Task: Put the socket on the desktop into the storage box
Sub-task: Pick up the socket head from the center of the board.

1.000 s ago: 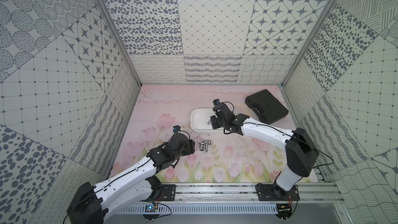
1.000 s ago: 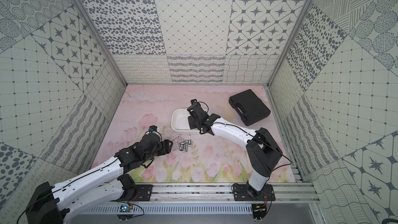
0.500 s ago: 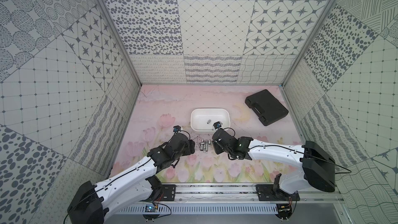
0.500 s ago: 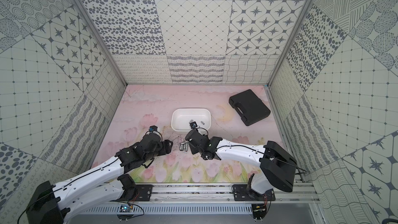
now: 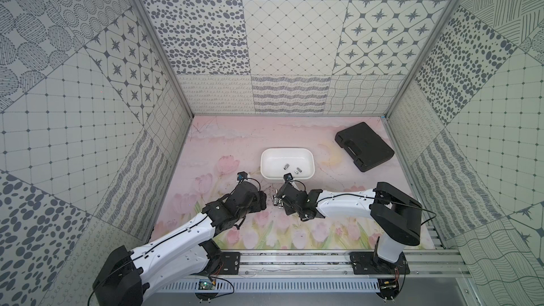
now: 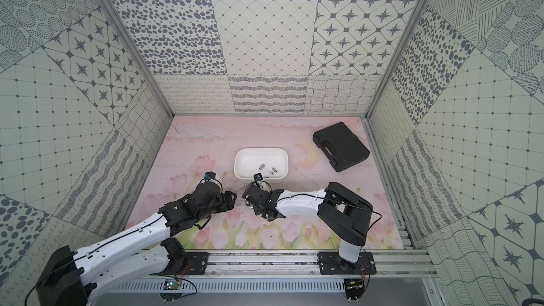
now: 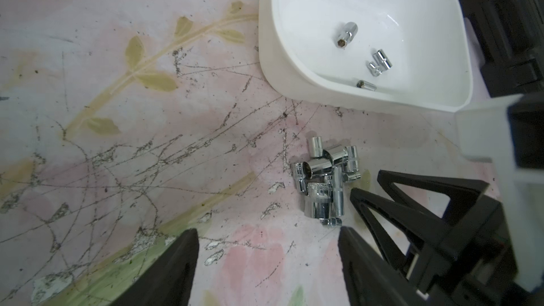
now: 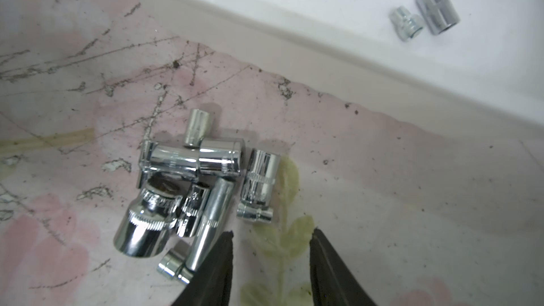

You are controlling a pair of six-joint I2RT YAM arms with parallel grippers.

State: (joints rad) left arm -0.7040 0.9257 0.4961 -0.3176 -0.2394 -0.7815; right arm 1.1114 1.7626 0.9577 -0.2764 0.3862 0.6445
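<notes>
The pile (image 7: pixel 323 183) of chrome sockets lies on the desk (image 5: pixel 235 142) just in front of the box's near wall, between the two grippers. The box (image 5: pixel 287 149) sits mid-desk toward the back edge, with a few sockets already in it. The case (image 5: pixel 365 146) is well apart, near the back right corner.

The right gripper (image 8: pixel 272 235) is down at the pile, jaws partly open and holding nothing; only bare mat shows between them. The pile sits off to one side of that gap. A long socket (image 8: pixel 210 225) lies just outside one fingertip, touching it or nearly so, and its long axis runs roughly along the fingers rather than across them. A short socket (image 8: pixel 259 183) stands ahead of the gap, closer to being in line with it. To take either one, I judge the gripper must shift sideways toward the pile or push further forward.

The left gripper (image 7: pixel 266 231) hangs wide open and empty just beside the pile on the other side. The right one looks lower and better placed, so it is probably the one to pick.

A second ago the right gripper was over the box's near wall. It has since swung back toward the front edge and come down to the pile, while the left arm has not moved.
</notes>
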